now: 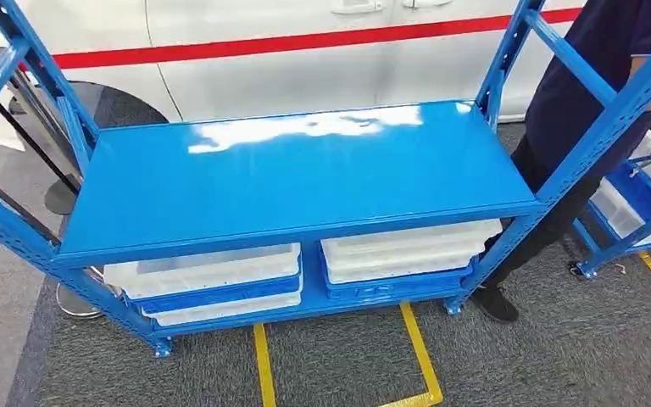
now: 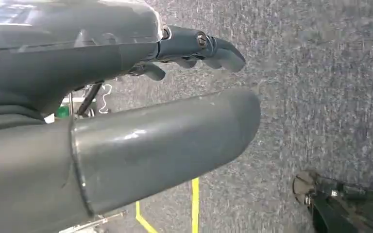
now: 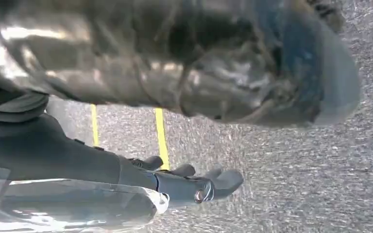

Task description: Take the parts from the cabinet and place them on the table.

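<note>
Near: grey carpet [image 1: 347,365], yellow tape [image 1: 260,360]. Blue rack [image 1: 305,178], low shelf: left bin [image 1: 208,284], right bin [image 1: 403,254], likely light, stiff, slick; lift by rims. Parts unseen. Left hand [image 2: 194,48], right hand [image 3: 194,184]: hanging, loosely spread, holding nothing.

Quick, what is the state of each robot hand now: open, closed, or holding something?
Left robot hand: open, holding nothing, above the carpet.
Right robot hand: open, holding nothing, above the carpet.
</note>
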You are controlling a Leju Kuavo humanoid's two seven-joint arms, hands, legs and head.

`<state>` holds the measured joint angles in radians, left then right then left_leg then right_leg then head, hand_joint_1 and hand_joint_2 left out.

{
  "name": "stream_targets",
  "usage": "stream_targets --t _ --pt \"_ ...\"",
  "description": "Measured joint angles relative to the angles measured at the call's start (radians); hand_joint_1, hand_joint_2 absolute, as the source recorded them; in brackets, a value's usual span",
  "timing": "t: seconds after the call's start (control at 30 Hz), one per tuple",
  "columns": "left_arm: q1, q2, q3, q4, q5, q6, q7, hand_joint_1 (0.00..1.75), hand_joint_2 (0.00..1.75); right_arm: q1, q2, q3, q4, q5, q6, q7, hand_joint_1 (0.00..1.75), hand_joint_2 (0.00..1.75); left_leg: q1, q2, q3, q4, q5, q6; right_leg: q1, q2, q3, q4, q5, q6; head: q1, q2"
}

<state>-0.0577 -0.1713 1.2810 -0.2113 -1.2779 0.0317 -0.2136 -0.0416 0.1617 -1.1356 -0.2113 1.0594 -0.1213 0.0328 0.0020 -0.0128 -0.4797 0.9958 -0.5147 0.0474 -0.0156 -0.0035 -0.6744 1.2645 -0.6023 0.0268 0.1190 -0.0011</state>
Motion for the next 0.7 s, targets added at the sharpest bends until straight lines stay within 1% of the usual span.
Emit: stream_targets --t 0.03,0.07,0.1,0.13,0.17,0.2,0.23,0.27,0.3,0.33,0.37,0.47,0.53,0.57,0.6,0.63,0.67,0.7 --pt "0.001 -0.001 0.0 0.0 0.0 0.0 0.003 0.0 0.0 0.002 0.0 0.0 0.0 0.0 0.001 0.0 0.0 0.0 0.0 -0.002 0.014 0.0 -0.01 -0.003 0.0 0.0 0.017 -0.069 0.048 -0.004 0.0 0.0" --pt "0.002 -0.002 0.0 0.0 -0.001 0.0 0.005 0.0 0.0 0.004 -0.001 0.0 0.0 -0.001 0.002 0.0 0.0 0.0 0.0 -0.002 0.029 0.0 -0.02 -0.007 0.0 0.0 0.039 -0.154 0.114 -0.008 0.0 0.0" --pt "0.006 -0.003 0.0 0.0 -0.001 0.0 0.005 0.0 0.0 0.01 -0.002 0.0 0.0 -0.001 0.002 0.0 0.0 0.0 0.0 -0.002 0.028 0.0 -0.03 -0.011 0.002 0.001 0.046 -0.21 0.182 -0.013 0.001 0.0" --pt "0.002 -0.003 0.0 0.0 -0.003 0.0 0.007 0.0 0.0 0.01 -0.002 -0.001 0.0 -0.001 0.003 -0.001 0.0 0.0 -0.003 -0.005 0.036 0.007 -0.037 -0.019 0.011 0.001 0.039 -0.208 0.144 -0.017 0.0 0.0" --pt "-0.002 -0.003 0.0 0.0 -0.005 0.003 0.008 0.0 0.0 0.005 -0.002 0.0 0.0 -0.001 0.003 -0.002 0.0 0.0 -0.003 -0.004 0.03 0.006 -0.045 -0.027 0.011 0.002 0.046 -0.202 0.157 -0.025 -0.001 0.0" --pt "-0.004 -0.003 0.0 0.0 -0.006 0.004 0.008 0.0 0.0 0.005 -0.002 0.0 0.0 0.0 0.003 -0.003 0.0 0.0 -0.002 -0.003 0.042 0.006 -0.047 -0.032 0.01 0.004 0.045 -0.206 0.159 -0.03 0.0 0.0" --pt "-0.004 -0.003 0.0 0.0 -0.006 0.006 0.008 0.0 0.0 0.005 -0.002 0.0 0.0 0.002 0.003 -0.004 0.0 0.0 -0.003 -0.003 0.044 0.011 -0.042 -0.038 0.011 0.003 0.05 -0.207 0.156 -0.038 -0.001 0.0" --pt "-0.004 -0.002 0.0 0.0 -0.006 0.007 0.008 0.0 0.0 0.005 0.001 0.0 0.0 0.002 0.002 -0.003 0.0 0.0 -0.003 -0.003 0.04 0.022 -0.044 -0.04 0.006 0.004 0.061 -0.213 0.156 -0.043 0.0 0.0" --pt "-0.005 -0.002 0.0 0.0 -0.006 0.008 0.008 0.0 0.0 0.005 0.002 -0.001 0.0 -0.004 0.002 -0.003 0.0 0.0 -0.001 0.0 0.03 0.055 -0.052 -0.044 0.004 0.004 0.071 -0.221 0.151 -0.05 -0.001 0.0" --pt "-0.006 -0.002 0.0 0.0 -0.006 0.009 0.008 0.0 0.0 0.005 0.002 -0.005 0.0 -0.011 0.002 -0.003 0.0 0.0 0.0 0.004 0.0 0.109 -0.078 -0.051 0.003 0.005 0.076 -0.225 0.149 -0.054 0.0 0.0" --pt "-0.006 -0.002 0.0 0.0 -0.006 0.009 0.008 0.0 0.0 0.004 0.002 -0.01 0.0 -0.015 0.002 -0.003 0.0 0.0 0.003 0.005 -0.04 0.174 -0.11 -0.056 0.003 0.006 0.078 -0.225 0.147 -0.058 -0.001 0.0" --pt "-0.006 -0.002 0.0 0.0 -0.006 0.009 0.008 0.0 0.0 0.004 0.002 -0.01 0.0 -0.015 0.002 -0.003 0.0 0.0 0.003 0.005 -0.04 0.174 -0.11 -0.056 0.003 0.006 0.078 -0.225 0.147 -0.058 -0.001 0.0" --pt "-0.007 -0.003 0.0 0.0 -0.006 0.009 0.008 0.0 0.0 0.003 0.002 -0.011 0.0 -0.016 0.002 -0.003 0.0 0.0 0.004 0.005 -0.051 0.192 -0.12 -0.057 0.003 0.006 0.078 -0.225 0.146 -0.058 0.0 0.0" --pt "-0.005 -0.002 0.0 0.0 -0.006 0.009 0.008 0.0 0.0 0.0 0.002 -0.016 0.0 -0.008 -0.002 -0.003 0.0 0.0 0.008 0.005 -0.14 0.322 -0.179 -0.063 0.005 0.007 0.083 -0.225 0.139 -0.061 0.0 0.0" --pt "-0.003 -0.002 0.0 0.0 -0.007 0.012 0.008 0.0 0.0 0.001 0.002 -0.016 0.0 0.005 -0.009 -0.003 0.0 0.0 0.007 0.006 -0.099 0.145 -0.023 -0.054 0.006 0.01 0.109 -0.225 0.123 -0.057 -0.001 0.0" --pt "-0.003 -0.001 0.0 0.0 -0.008 0.012 0.008 0.0 0.0 0.001 0.004 -0.016 0.0 0.005 -0.01 -0.003 0.0 0.0 0.004 0.006 -0.071 0.062 0.032 -0.044 0.007 0.01 0.116 -0.226 0.119 -0.055 -0.001 0.0" --pt "-0.003 0.0 0.0 0.0 -0.008 0.012 0.008 0.0 0.0 0.003 0.008 -0.017 0.001 0.005 -0.011 -0.003 0.0 0.0 -0.005 0.007 -0.067 0.04 0.01 -0.036 0.009 0.01 0.119 -0.223 0.118 -0.051 0.0 0.0" --pt "-0.005 0.0 0.0 0.0 -0.008 0.012 0.008 0.0 0.0 -0.001 0.008 -0.017 0.001 0.005 -0.013 -0.003 0.0 0.0 -0.007 0.004 -0.07 0.03 -0.016 -0.033 0.009 0.01 0.109 -0.222 0.116 -0.044 -0.002 0.0"
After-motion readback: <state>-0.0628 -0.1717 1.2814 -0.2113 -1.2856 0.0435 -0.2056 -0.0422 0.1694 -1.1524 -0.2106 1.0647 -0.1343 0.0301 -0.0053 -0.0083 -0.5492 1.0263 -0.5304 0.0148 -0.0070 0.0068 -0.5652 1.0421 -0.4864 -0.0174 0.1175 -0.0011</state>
